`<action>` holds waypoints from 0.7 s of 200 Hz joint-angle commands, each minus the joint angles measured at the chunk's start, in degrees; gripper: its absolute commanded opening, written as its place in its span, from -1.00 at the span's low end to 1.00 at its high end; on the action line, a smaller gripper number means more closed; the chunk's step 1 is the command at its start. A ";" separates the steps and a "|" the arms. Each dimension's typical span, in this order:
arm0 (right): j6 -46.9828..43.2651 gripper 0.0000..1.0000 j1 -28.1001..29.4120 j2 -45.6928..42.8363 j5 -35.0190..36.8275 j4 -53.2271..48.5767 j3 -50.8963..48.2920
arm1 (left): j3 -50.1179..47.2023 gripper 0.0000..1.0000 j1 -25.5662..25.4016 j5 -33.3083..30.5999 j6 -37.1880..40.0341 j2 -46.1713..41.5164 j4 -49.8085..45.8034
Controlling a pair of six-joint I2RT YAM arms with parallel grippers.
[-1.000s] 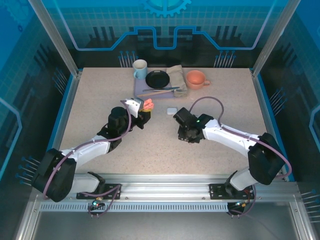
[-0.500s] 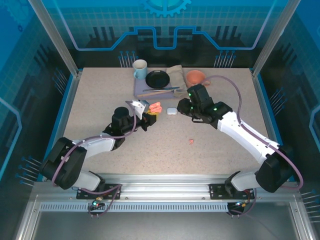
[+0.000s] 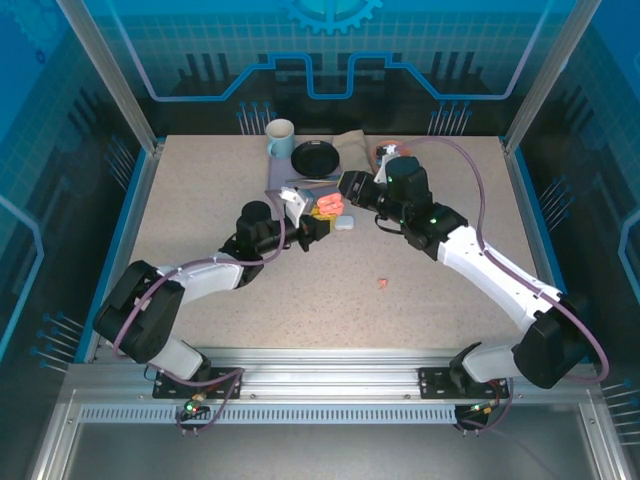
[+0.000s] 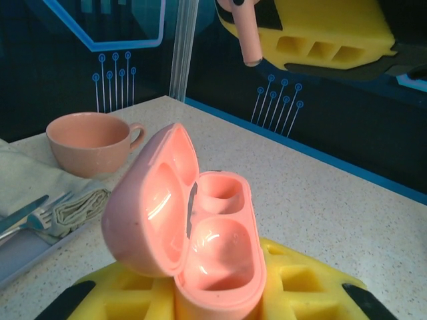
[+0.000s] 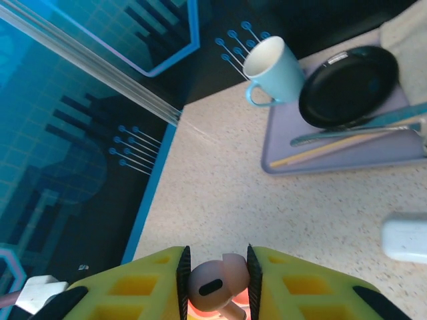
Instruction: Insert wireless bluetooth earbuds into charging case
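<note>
Right hand around pink earbud

The top camera looks down on my desk from above and behind; both wrist cameras sit close and share the tray.

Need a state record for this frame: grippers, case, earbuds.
left gripper: shut on pink case
pink case: lid open, both wells empty
right gripper: shut on pink earbud, close to the case, not yet inserted
loose earbud: pink, lying on table, nearer the arm bases
white case: on table beside the left gripper
</note>
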 commanded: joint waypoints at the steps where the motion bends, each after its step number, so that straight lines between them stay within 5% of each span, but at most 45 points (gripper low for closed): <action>1: -2.41 -0.39 0.90 -2.16 -1.15 11.37 -2.76 | 2.69 -1.00 -0.42 0.15 -0.27 0.41 4.05; 56: -5.97 -0.40 3.76 -4.16 -1.16 24.82 -9.27 | 4.77 -1.00 -0.60 -0.94 -2.39 1.70 7.14; 140: -5.89 -0.42 5.02 -4.07 0.61 28.36 -11.75 | 7.55 -1.00 -1.03 -1.11 -2.80 1.84 6.09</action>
